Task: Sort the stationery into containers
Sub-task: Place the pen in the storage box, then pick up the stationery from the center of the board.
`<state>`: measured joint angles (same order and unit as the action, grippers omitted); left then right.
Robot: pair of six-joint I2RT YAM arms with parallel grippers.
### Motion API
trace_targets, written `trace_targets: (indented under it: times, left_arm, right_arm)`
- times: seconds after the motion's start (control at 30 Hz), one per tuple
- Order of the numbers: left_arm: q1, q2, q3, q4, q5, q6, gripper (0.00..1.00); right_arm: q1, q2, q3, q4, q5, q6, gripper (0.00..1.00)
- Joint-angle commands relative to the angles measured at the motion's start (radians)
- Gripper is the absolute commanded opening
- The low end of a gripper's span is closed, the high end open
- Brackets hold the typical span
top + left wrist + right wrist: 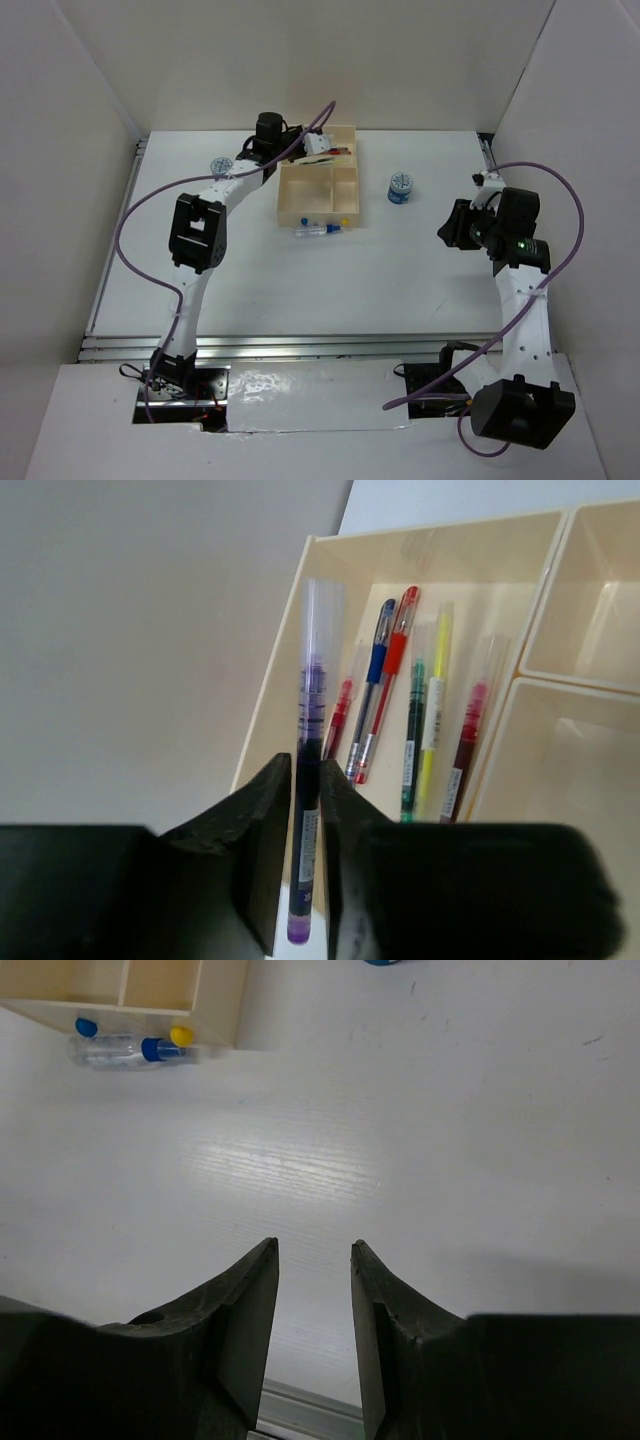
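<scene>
The cream tray (281, 196) lies at the table's far middle. My left gripper (321, 146) hovers over its long far section, shut on a purple pen (309, 742) that points along the tray's far wall. Several pens lie in that section: red (339, 715), blue (373, 670), red (391, 665), green (414, 720), yellow (434, 700) and dark red (468, 735). A clear bottle (316, 229) lies on the table just in front of the tray, also in the right wrist view (125, 1050). My right gripper (449, 229) is open and empty above bare table (314, 1250).
One blue-and-white cylinder (401, 187) stands right of the tray, another (221, 166) left of it beside my left arm. A tiny blue piece (86, 1027) and a yellow piece (181, 1034) sit at the tray's near wall (222, 1000). White walls enclose the table.
</scene>
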<state>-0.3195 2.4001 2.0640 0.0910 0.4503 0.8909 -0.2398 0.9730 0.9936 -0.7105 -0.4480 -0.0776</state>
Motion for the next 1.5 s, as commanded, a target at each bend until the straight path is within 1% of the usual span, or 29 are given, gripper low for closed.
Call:
trace_targets:
  times: [0.0,0.17,0.2,0.27,0.33,0.4,0.43,0.47,0.5,0.53,0.57,0.6,0.67,0.7,0.77,0.8,0.87,0.9,1.0,1.07,1.1,1.13,1.17,1.2,1.23,1.27,1.3,1.33,1.47]
  left_arm:
    - [-0.018,-0.001,-0.002,0.058,0.042,0.002,0.32]
    - [-0.013,-0.033,-0.005,0.073,0.007,-0.063,0.45]
    - [-0.009,-0.056,-0.007,0.073,0.007,-0.078,0.54]
    - [0.003,-0.085,-0.005,0.050,-0.010,-0.098,0.56]
    - [0.022,-0.154,-0.022,0.035,-0.039,-0.186,0.58]
    - [0.057,-0.249,-0.041,0.009,-0.036,-0.332,0.80]
    - [0.074,-0.287,-0.074,-0.011,-0.029,-0.380,0.84]
    - [0.088,-0.321,-0.102,-0.054,-0.009,-0.456,0.93]
    - [0.124,-0.402,-0.135,-0.071,0.011,-0.486,0.97]
    - [0.140,-0.445,-0.218,-0.088,0.028,-0.504,0.99]
    - [0.155,-0.526,-0.258,-0.149,0.036,-0.523,0.99]
    - [0.184,-0.562,-0.290,-0.184,0.034,-0.529,0.99]
    - [0.215,-0.625,-0.369,-0.261,0.034,-0.538,0.99]
    - [0.249,-0.691,-0.416,-0.334,0.030,-0.541,0.99]
    - [0.308,-0.793,-0.481,-0.382,0.024,-0.573,0.99]
    - [0.316,-0.824,-0.549,-0.392,0.034,-0.583,0.99]
    - [0.399,-0.933,-0.626,-0.399,0.041,-0.598,0.99]
    - [0.419,-0.962,-0.706,-0.383,0.024,-0.609,0.99]
    - [0.494,-1.062,-0.827,-0.399,0.024,-0.625,0.99]
    - [0.529,-1.104,-0.870,-0.405,-0.004,-0.676,0.99]
    - [0.537,-1.107,-0.890,-0.459,-0.008,-0.673,0.99]
    - [0.552,-1.111,-0.894,-0.491,0.001,-0.634,0.99]
    - [0.568,-1.116,-0.901,-0.516,0.019,-0.617,0.99]
    - [0.585,-1.125,-0.932,-0.525,0.077,-0.604,0.99]
    - [0.627,-1.154,-0.953,-0.499,0.106,-0.613,0.99]
    - [0.648,-1.177,-1.008,-0.464,0.131,-0.633,0.99]
    - [0.663,-1.197,-1.037,-0.429,0.142,-0.699,0.99]
    - [0.686,-1.229,-1.056,-0.366,0.154,-0.720,0.99]
    - [0.701,-1.268,-1.087,-0.321,0.172,-0.759,0.99]
  right_arm:
    - [0.025,0.018,0.016,0.040,-0.001,0.012,0.43]
    - [0.086,0.111,0.069,0.022,0.014,0.002,0.45]
    - [0.092,0.131,0.085,0.016,0.020,0.004,0.45]
    - [0.109,0.199,0.137,-0.006,0.022,-0.001,0.46]
    - [0.120,0.278,0.196,-0.015,0.015,0.005,0.48]
    - [0.143,0.334,0.243,-0.001,0.029,0.019,0.50]
    - [0.154,0.384,0.258,0.005,0.035,0.021,0.51]
    - [0.164,0.407,0.272,0.023,0.057,0.022,0.52]
    - [0.187,0.433,0.305,0.029,0.068,0.019,0.54]
    - [0.204,0.491,0.329,0.026,0.089,0.016,0.54]
    - [0.221,0.524,0.355,0.019,0.113,0.010,0.55]
    - [0.233,0.555,0.409,0.013,0.177,-0.005,0.55]
    - [0.281,0.637,0.457,0.005,0.233,-0.014,0.55]
    - [0.289,0.657,0.488,0.026,0.252,-0.014,0.56]
    - [0.298,0.682,0.493,0.074,0.291,0.005,0.56]
    - [0.300,0.684,0.490,0.101,0.313,0.010,0.55]
    - [0.309,0.684,0.481,0.187,0.334,0.021,0.55]
    - [0.310,0.687,0.481,0.206,0.347,0.022,0.54]
    - [0.313,0.717,0.514,0.247,0.374,0.035,0.52]
    - [0.295,0.740,0.548,0.260,0.385,0.062,0.45]
    - [0.283,0.766,0.565,0.246,0.381,0.062,0.43]
    - [0.264,0.785,0.589,0.234,0.376,0.065,0.30]
    - [0.260,0.828,0.656,0.206,0.385,0.065,0.24]
    - [0.257,0.851,0.695,0.145,0.400,0.065,0.21]
    - [0.248,0.880,0.777,0.113,0.391,0.040,0.19]
    - [0.247,0.921,0.809,0.082,0.367,0.027,0.18]
    - [0.217,0.932,0.830,0.056,0.338,0.030,0.18]
    - [0.205,0.941,0.844,0.063,0.284,0.063,0.13]
    - [0.137,0.958,0.843,0.132,0.207,0.185,0.04]
